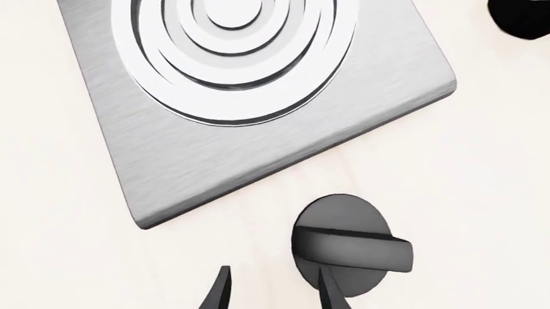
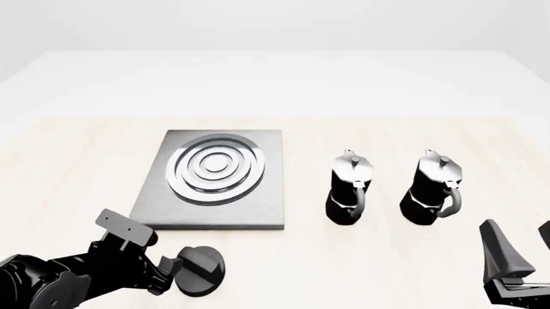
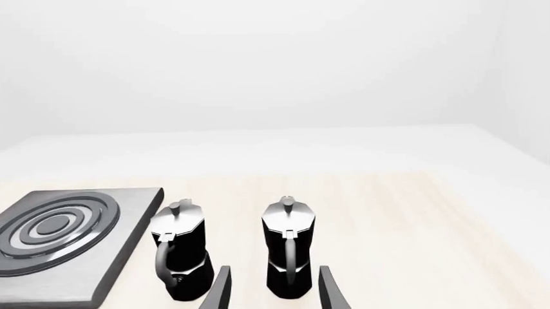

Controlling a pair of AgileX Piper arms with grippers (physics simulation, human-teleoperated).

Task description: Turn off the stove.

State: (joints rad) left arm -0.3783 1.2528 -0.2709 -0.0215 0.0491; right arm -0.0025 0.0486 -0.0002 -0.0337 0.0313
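Your left hand [image 2: 172, 267] is open, one finger touching the knob [image 2: 201, 270] bar, approach nearly done; next straddle that bar, close, twist; right hand [image 2: 518, 248] idles open.

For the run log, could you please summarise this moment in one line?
left gripper: open, at stove knob | right gripper: open, idle | moka pots: beside stove

Front camera sits high behind the arms, looking forward and down the pale wooden table [image 2: 361, 264]. Left wrist camera hangs close above the flat grey metal stove slab [image 1: 257, 138]. Right wrist camera looks low across the table, sharing that slab [image 3: 60, 241].
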